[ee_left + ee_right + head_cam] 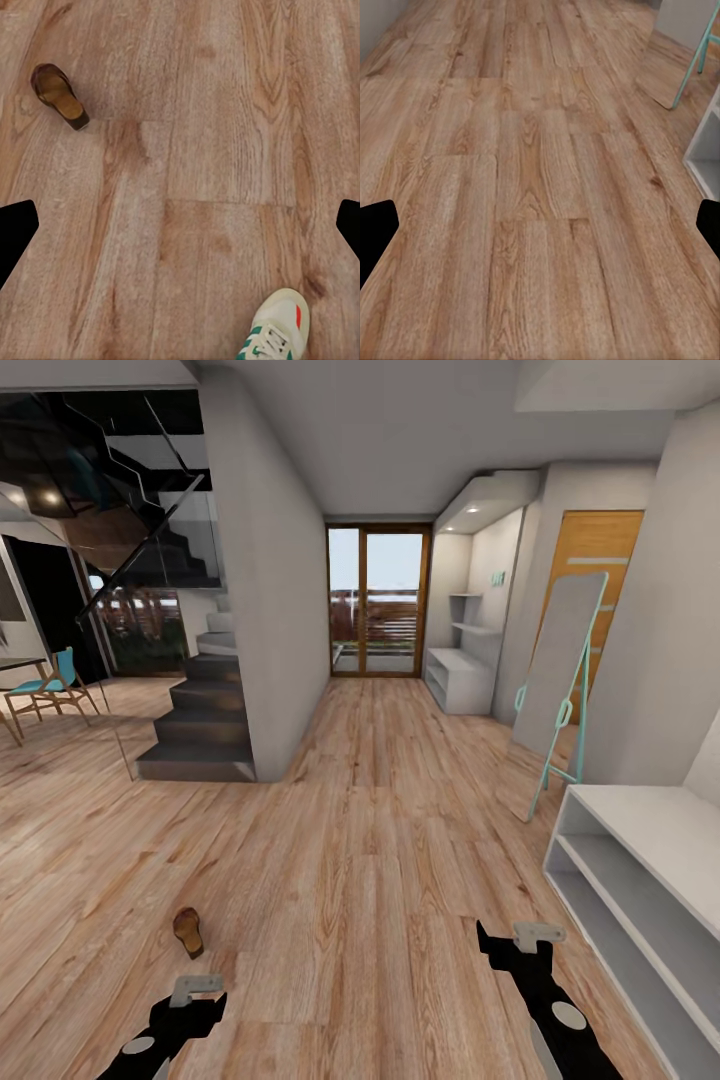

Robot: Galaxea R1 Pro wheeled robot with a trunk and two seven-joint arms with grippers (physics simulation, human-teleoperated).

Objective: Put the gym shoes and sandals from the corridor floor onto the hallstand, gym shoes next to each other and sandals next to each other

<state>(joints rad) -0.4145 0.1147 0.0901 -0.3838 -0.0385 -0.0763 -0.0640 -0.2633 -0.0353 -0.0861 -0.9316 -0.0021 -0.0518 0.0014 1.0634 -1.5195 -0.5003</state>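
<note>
Nothing is held yet: both tools, left tool (pixel 196 988) and right tool (pixel 537 937), hang spread and empty, one flat brown leather sandal (pixel 188 931) lying on the wood-plank corridor floor (pixel 360 840) at eleven o'clock of the left tool, so reaching it likely comes next, the light grey shoe rack (pixel 640 880) waiting at three o'clock.

One brown sandal (pixel 188 931) lies on the wood corridor floor (pixel 380 880); a cream, green-striped gym shoe (pixel 276 330) rests well apart; the grey hallstand (pixel 640 880) stands empty.

Two black arms with angular glossy casings, left gripper (pixel 196 988) and right gripper (pixel 538 935) each topped by a pale grey bracket, round grey discs on the forearms, fingertips (pixel 16 229) plain matte black
</note>
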